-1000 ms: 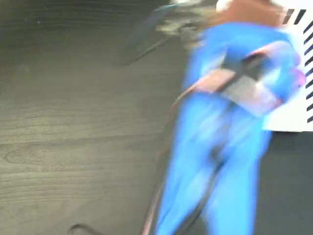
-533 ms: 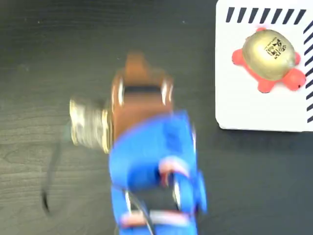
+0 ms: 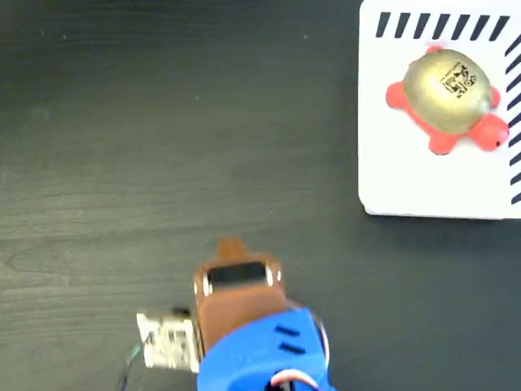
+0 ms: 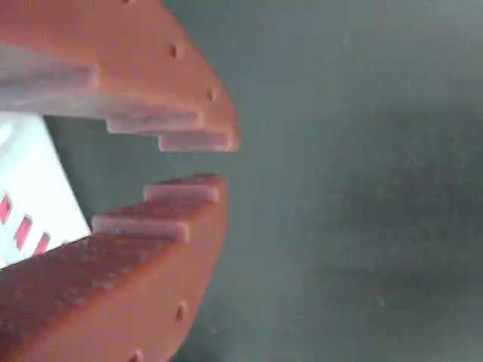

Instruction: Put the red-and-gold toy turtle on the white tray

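Meanwhile, the red-and-gold toy turtle [image 3: 446, 99], its shiny domed shell bearing a black mark, sat on the large flat white tray [image 3: 407, 179] with dark-blue edge stripes at the far right of the dark wood-grain worktop [image 3: 163, 122] in the fixed view. Well apart, at the near edge, the blue arm's rust-brown gripper [image 4: 192, 160] hung empty, jaws slightly apart in the wrist view.

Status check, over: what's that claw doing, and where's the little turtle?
Gripper slightly open, empty. Red-and-gold toy turtle resting on white striped tray. Nothing in the way.
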`<state>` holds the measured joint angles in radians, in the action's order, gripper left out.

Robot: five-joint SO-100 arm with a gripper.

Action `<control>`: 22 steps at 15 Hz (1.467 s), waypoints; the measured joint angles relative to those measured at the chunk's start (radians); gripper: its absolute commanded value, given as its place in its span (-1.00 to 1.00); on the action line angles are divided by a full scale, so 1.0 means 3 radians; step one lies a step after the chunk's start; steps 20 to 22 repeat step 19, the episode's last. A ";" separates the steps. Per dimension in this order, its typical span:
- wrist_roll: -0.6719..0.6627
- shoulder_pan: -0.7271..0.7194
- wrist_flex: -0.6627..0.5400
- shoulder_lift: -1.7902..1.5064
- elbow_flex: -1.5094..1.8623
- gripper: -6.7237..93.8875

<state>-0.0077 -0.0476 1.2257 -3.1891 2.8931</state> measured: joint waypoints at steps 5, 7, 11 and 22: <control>0.0020 0.0000 0.0036 -0.0179 0.0118 -0.86; 0.0020 0.0005 0.0036 -0.0179 0.0118 -0.86; 0.0020 0.0005 0.0036 -0.0179 0.0118 -0.86; 0.0020 0.0005 0.0036 -0.0179 0.0118 -0.86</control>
